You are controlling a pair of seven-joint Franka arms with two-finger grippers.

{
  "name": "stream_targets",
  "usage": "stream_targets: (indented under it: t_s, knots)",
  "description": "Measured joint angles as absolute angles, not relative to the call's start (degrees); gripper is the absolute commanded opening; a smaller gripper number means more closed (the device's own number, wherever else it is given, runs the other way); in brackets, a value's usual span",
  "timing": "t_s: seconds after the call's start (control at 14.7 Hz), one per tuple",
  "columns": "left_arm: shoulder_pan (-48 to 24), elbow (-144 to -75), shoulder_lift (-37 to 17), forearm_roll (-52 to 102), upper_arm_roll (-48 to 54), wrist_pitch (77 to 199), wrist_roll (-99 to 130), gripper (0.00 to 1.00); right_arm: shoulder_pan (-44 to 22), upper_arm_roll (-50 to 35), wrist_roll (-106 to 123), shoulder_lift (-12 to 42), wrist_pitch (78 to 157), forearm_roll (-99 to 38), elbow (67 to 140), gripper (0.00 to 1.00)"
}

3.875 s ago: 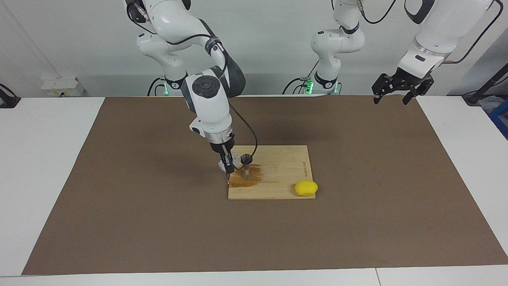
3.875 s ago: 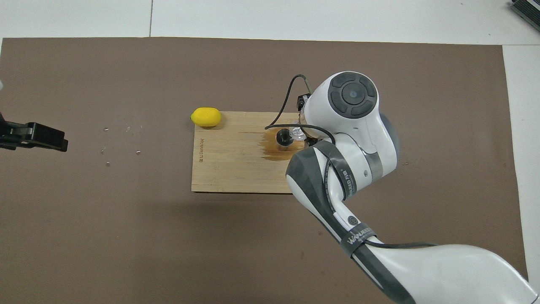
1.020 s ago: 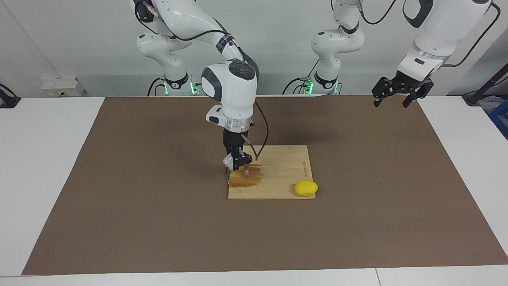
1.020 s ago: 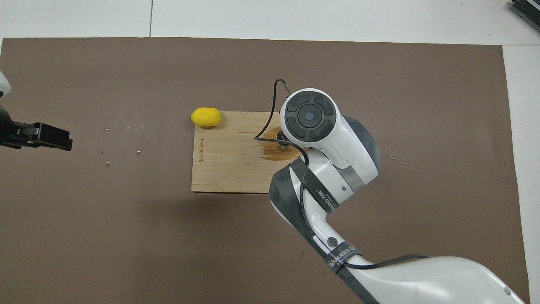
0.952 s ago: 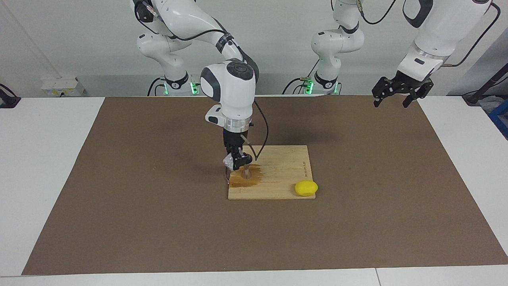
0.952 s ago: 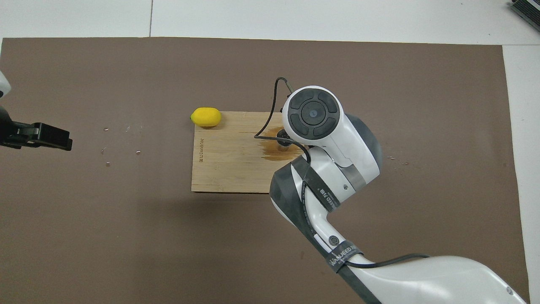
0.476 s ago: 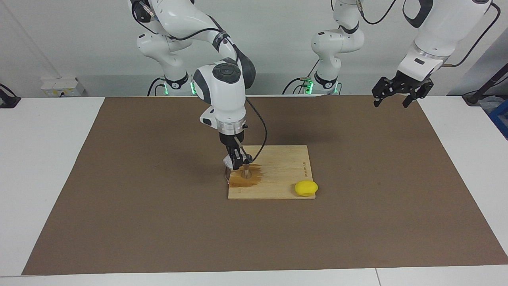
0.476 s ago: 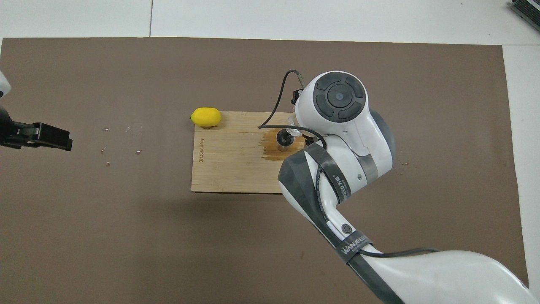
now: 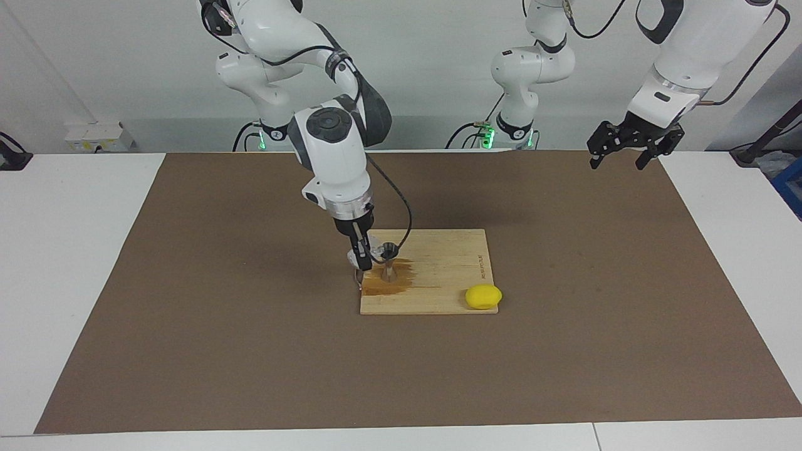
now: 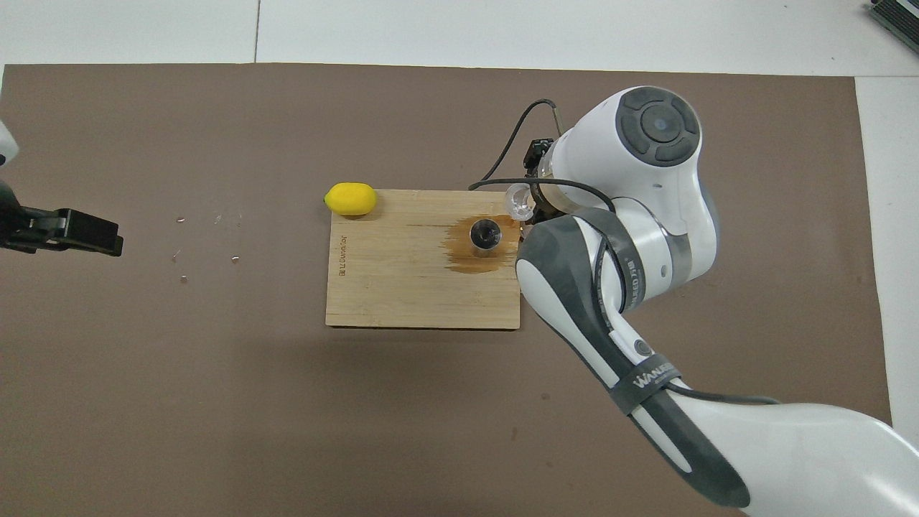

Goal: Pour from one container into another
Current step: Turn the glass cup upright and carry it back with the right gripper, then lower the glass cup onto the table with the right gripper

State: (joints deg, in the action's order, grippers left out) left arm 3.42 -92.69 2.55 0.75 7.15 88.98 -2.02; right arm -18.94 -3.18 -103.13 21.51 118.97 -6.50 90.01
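Observation:
My right gripper (image 9: 361,255) is shut on the small clear glass tumbler (image 9: 371,254). It holds the tumbler tilted, just above the wooden board (image 9: 438,275) and beside the top of the steel jigger (image 9: 389,266). The jigger stands upright on the board in a brown wet stain (image 9: 385,285). In the overhead view the tumbler (image 10: 518,202) sits just off the jigger's mouth (image 10: 484,235), toward the right arm's end, and the arm hides most of the right gripper (image 10: 533,205). My left gripper (image 9: 616,161) waits, open and empty, over the mat's corner near its base.
A yellow lemon (image 9: 483,297) lies at the board's corner farthest from the robots, toward the left arm's end; it also shows in the overhead view (image 10: 350,199). A brown mat (image 9: 250,351) covers the table. A few small drops of liquid lie on the mat.
My right arm's wrist has swung toward the right arm's end of the table. The tumbler has moved off the jigger's mouth to just beside it. The left arm has not moved.

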Motion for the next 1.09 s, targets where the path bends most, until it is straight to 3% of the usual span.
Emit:
stream_targets:
  t_s: [0.41, 1.09]
  knots:
    - [3.4, -92.7, 2.6, 0.7, 7.2, 89.0, -2.0, 1.0, -9.0, -3.1, -92.1, 21.6, 118.2, -22.0, 93.4, 0.0]
    - [3.4, -92.7, 2.6, 0.7, 7.1, 89.0, -2.0, 1.0, 6.0, -3.0, -64.0, 18.1, 118.3, -38.8, 110.4, 0.0]
